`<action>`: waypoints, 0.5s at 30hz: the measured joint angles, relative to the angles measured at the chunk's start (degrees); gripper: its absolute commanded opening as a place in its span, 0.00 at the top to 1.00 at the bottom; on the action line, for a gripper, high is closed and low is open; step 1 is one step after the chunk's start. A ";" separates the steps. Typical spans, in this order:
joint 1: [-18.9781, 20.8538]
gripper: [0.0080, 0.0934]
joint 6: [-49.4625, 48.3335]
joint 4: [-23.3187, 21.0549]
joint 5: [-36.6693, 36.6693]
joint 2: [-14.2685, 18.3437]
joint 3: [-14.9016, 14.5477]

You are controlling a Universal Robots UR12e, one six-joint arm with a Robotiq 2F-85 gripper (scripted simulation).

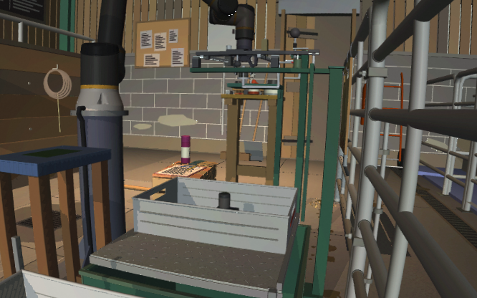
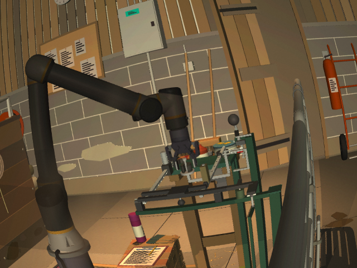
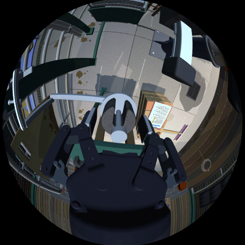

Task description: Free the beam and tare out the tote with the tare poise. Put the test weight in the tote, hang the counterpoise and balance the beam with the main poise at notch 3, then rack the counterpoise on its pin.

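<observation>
My gripper (image 3: pixel 117 124) (image 2: pixel 182 155) (image 1: pixel 246 62) hangs over the far end of the scale's beam (image 1: pixel 250 53), above the wooden stand. Straight below it the counterpoise (image 3: pixel 118 116), a grey disc with a stem and round knob, sits in a pale ring hanger at the end of a thin arm (image 3: pixel 75 98). The grey tote (image 1: pixel 218 211) stands on the scale platform (image 1: pixel 193 258) with the dark cylindrical test weight (image 1: pixel 224 200) inside it. The ball-topped lever (image 1: pixel 295 33) stands at the beam's right end. The gripper is open and holds nothing.
A blue-topped wooden stool (image 1: pixel 50 157) stands left of the platform, beside my arm's base column (image 1: pixel 100 143). A clipboard on a crate (image 1: pixel 181 170) and a purple-and-white cylinder (image 1: pixel 185 149) sit on the floor beyond. Steel railings (image 1: pixel 394 161) run along the right.
</observation>
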 measured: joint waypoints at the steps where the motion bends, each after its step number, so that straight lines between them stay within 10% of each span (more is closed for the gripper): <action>1: 0.00 0.23 0.00 0.00 0.00 0.00 0.00; 15: 0.00 0.23 0.00 2.84 0.00 -1.49 -1.42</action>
